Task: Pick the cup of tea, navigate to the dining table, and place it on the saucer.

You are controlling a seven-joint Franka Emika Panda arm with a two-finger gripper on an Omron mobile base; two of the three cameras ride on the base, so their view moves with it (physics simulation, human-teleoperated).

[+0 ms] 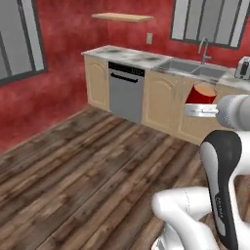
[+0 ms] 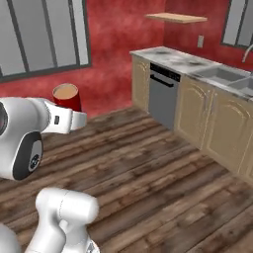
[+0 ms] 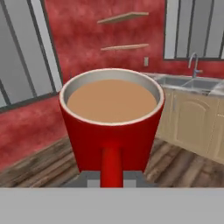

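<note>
The cup of tea [image 1: 201, 93] is a small red mug holding light tan liquid, carried upright in the air above the wooden floor. My gripper [image 1: 197, 111] is shut on it from below and behind. From the right base view the cup [image 2: 66, 97] stands just beyond the gripper [image 2: 73, 119] at the end of the white arm. In the hand view the cup [image 3: 111, 118] sits close up, its handle facing the camera between the tips of the gripper [image 3: 111, 178]. The dining table and the saucer are out of view.
A counter run with tan cabinets, a grey dishwasher [image 1: 126, 93] and a sink [image 1: 195, 67] lines the red wall ahead. A silver toaster [image 1: 242, 67] stands at its right end. A wooden wall shelf [image 1: 122, 17] hangs above. Open wooden floor [image 1: 83, 166] lies to the left.
</note>
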